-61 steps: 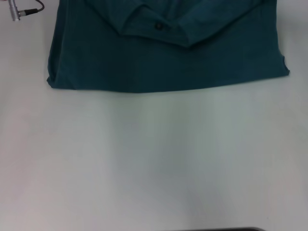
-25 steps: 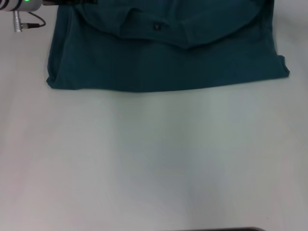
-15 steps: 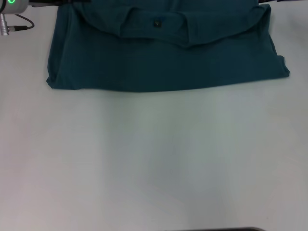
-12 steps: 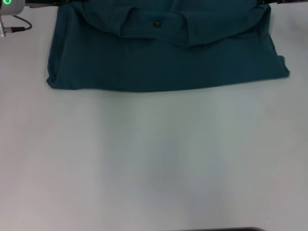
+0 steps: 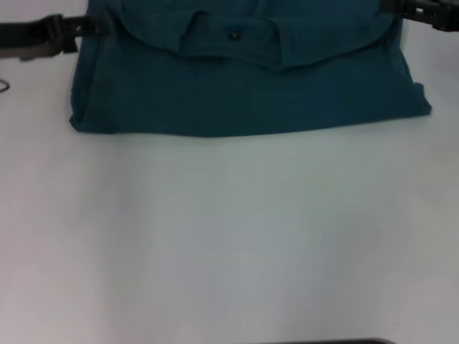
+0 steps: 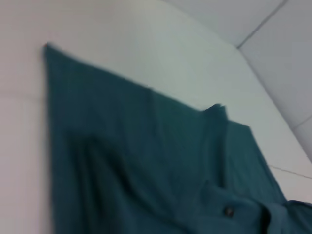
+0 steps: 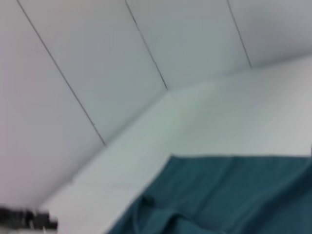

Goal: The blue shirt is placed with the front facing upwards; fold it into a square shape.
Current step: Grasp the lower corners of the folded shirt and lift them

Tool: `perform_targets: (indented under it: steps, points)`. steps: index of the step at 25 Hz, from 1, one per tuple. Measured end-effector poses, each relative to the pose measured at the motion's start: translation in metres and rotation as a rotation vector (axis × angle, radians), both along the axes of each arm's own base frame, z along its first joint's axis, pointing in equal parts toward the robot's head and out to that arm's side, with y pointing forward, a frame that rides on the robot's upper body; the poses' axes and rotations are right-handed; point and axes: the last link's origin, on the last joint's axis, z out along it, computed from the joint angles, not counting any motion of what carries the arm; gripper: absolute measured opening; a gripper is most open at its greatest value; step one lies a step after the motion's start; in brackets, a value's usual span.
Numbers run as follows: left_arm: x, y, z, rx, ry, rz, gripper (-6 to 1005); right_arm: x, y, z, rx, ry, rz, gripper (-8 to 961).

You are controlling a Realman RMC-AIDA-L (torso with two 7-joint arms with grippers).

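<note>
Blue shirt (image 5: 244,79) lies folded across the far edge of the white tabletop (image 5: 229,236), collar tag up. Left gripper (image 5: 90,25) at its far-left corner, right gripper (image 5: 394,8) at its far-right corner; finger state: cannot tell.

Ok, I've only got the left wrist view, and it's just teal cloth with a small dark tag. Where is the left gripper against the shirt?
Observer: In the head view, the left gripper reaches in from the left side. Its tip is at the left edge of the blue shirt, level with the folded-over collar part.
Operator: And the other arm, is it anywhere near?
Observer: Yes. The right gripper is at the shirt's far right corner, partly cut off by the top of the head view.
</note>
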Motion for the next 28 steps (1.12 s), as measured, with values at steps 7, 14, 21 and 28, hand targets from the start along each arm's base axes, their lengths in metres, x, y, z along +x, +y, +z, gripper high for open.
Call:
perform_targets:
  steps: [7, 14, 21, 28]
  points:
    - [-0.036, -0.024, -0.013, -0.02, -0.141, 0.154, 900, 0.015, -0.033, -0.007, 0.04, 0.16, 0.034, 840]
    - [-0.047, -0.035, -0.03, -0.046, -0.188, 0.22, 883, 0.014, -0.032, -0.009, 0.037, 0.172, 0.035, 838]
    - [-0.057, -0.032, -0.037, -0.004, -0.164, 0.277, 884, 0.014, -0.031, -0.009, 0.043, 0.173, 0.03, 838]
    - [-0.06, -0.034, -0.04, -0.003, -0.15, 0.282, 884, 0.016, -0.033, -0.008, 0.048, 0.183, 0.021, 838]
